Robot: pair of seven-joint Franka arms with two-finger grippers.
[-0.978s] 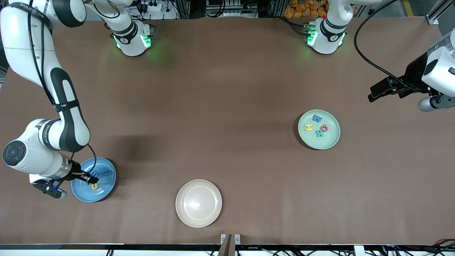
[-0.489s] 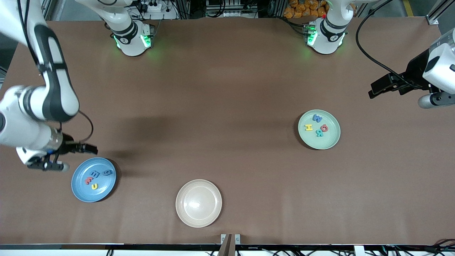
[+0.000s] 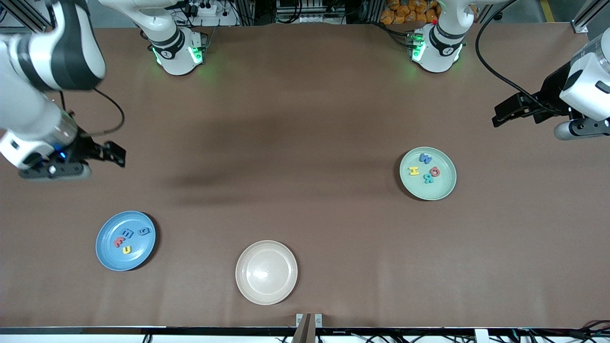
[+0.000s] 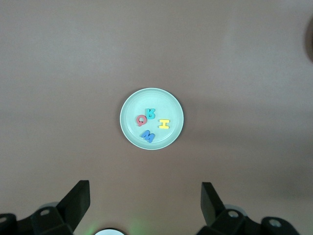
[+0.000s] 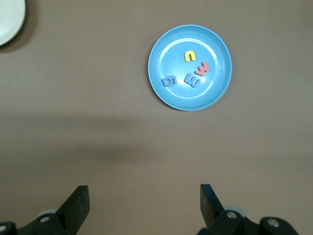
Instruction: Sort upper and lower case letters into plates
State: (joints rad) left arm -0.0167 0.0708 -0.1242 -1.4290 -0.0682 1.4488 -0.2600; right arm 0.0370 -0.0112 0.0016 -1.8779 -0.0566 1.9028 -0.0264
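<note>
Sorted, it seems: capitals in mint plate [image 3: 441,188], small letters in blue plate [image 3: 106,250]; right gripper [image 3: 116,154] and left gripper [image 3: 500,114] raised over bare table, jaws apart, empty.

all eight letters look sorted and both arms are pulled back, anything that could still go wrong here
1. The blue plate holds four letters crowded close together; its red letter and a blue one sit nearly touching, so a check from above might misread them.
2. The right tool, open, is up over bare table not far from that plate; a low return pass might nudge it.
3. The beige plate holds nothing, so it could be mistaken for a target.
</note>
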